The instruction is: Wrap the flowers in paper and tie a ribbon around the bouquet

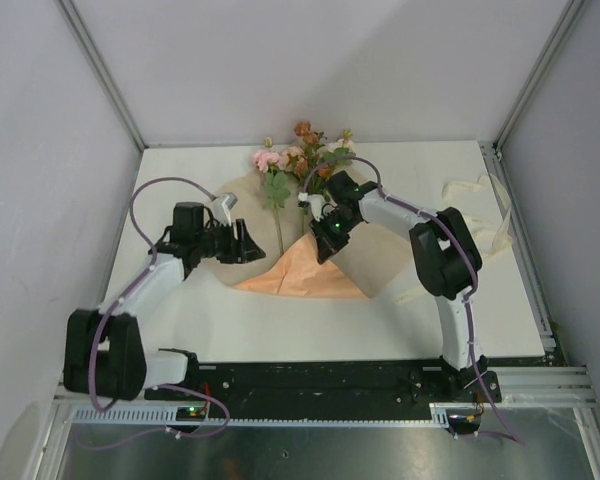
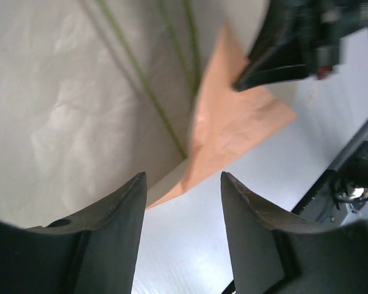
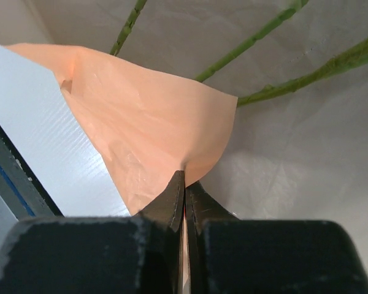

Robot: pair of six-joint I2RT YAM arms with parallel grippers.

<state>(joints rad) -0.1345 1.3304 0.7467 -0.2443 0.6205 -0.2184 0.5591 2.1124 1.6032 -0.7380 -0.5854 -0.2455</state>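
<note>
The left gripper (image 2: 181, 177) is hovering empty, jaws apart, over the thin peach-orange paper sheet (image 1: 300, 278), the right gripper (image 3: 184, 179) is pinching its folded flap, which is hiding the lower stems of the pink, orange and cream flowers (image 1: 302, 152) lying on it, and beyond, the cream-white ribbon strip (image 1: 470, 186) is trailing partly behind the right arm (image 1: 442, 250).

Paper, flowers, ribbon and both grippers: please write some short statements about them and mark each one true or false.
1. The right gripper is shut on a folded-up corner of the paper. True.
2. The flowers lie on the paper, blooms toward the far edge. True.
3. The left gripper grips the flowers. False: it is open and holds nothing.
4. The ribbon is tied around the flowers. False: it lies loose at the right side of the table.
</note>
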